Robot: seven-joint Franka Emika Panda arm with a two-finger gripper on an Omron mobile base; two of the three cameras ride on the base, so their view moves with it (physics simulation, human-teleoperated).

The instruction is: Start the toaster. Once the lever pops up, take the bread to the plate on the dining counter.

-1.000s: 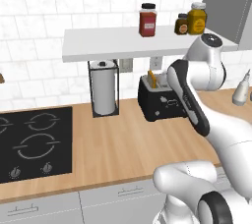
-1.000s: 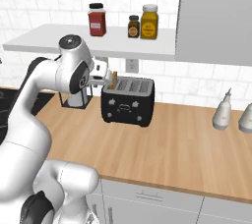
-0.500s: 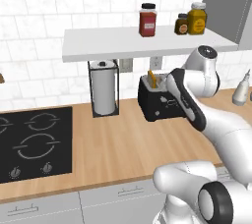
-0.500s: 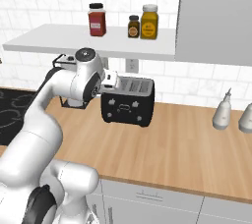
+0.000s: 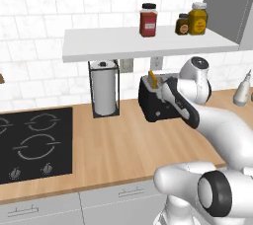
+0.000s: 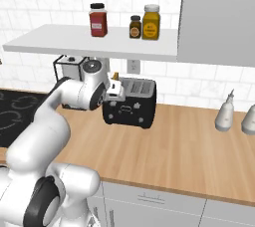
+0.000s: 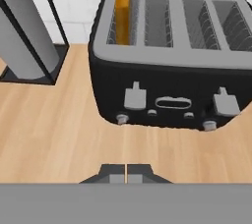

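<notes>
**Claw clenched, short of toaster levers**

Light wooden table point(image 7: 54, 129) carries the black boxy toaster w/ grey slotted top point(image 7: 172, 66), centre-right of hand view. Tan bread slice point(image 7: 125, 7) stands upright in its leftmost slot. Claw point(image 7: 127, 173), clenched & empty, sits bottom-centre; left grey lever point(image 7: 136, 95) lies just above it, apart.

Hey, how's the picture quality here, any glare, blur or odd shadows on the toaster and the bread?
Hand view: the toaster and the bread are sharp, flatly lit, without glare. Left base view: no visible shadow beneath the shelf. Right base view: even rendered light, no blur.
</notes>
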